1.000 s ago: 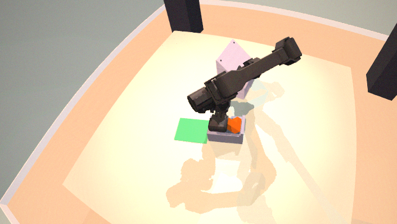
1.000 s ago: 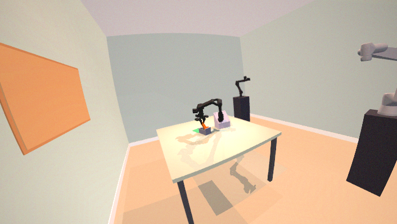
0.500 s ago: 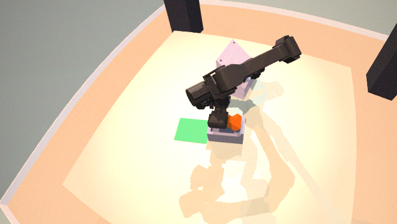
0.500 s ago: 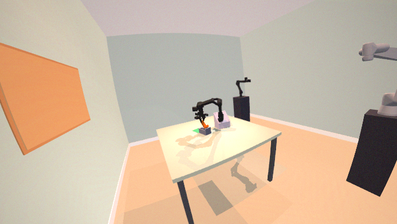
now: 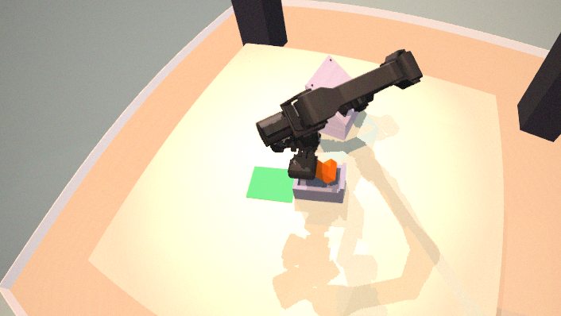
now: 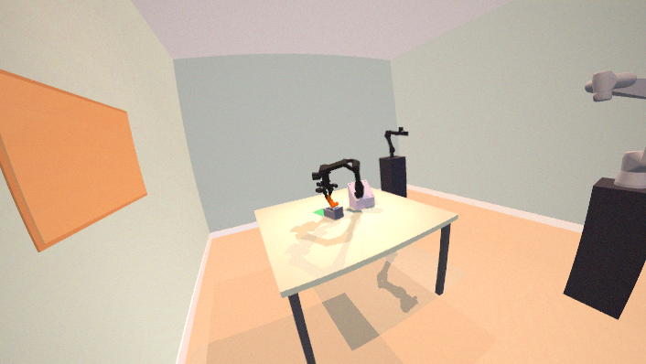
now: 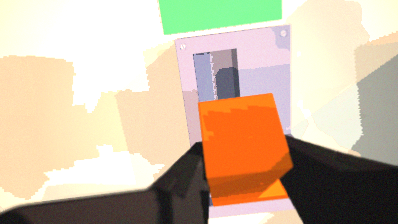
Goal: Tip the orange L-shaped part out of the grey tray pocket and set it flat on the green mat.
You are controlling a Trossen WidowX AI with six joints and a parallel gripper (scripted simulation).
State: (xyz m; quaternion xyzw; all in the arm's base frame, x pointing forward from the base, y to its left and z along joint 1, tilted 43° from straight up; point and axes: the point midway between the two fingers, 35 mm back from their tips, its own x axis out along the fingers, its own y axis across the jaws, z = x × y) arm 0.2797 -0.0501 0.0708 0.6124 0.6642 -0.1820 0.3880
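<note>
The orange L-shaped part (image 5: 328, 174) (image 6: 333, 202) (image 7: 240, 125) is pinched in my gripper (image 6: 328, 196) (image 7: 236, 146) and hangs steeply tilted above the grey tray (image 5: 318, 194) (image 6: 332, 214) (image 7: 267, 45). Its L-shaped end is the lower, free end in the exterior view. In the wrist view both dark fingers press on its sides, and an empty stretch of the pocket shows past it. Whether its lowest edge clears the tray fully is hard to tell. The green mat (image 5: 271, 184) (image 6: 318, 212) (image 7: 222, 15) lies flat beside the tray with nothing on it. The fingertips are hidden in the top view.
A pinkish block with a sloped face (image 5: 327, 73) (image 6: 360, 196) stands behind the tray, near the arm's base. The arm reaches over it in the top view. The tray stands on a pale table (image 5: 179, 238) (image 6: 366, 238) with shadows across it.
</note>
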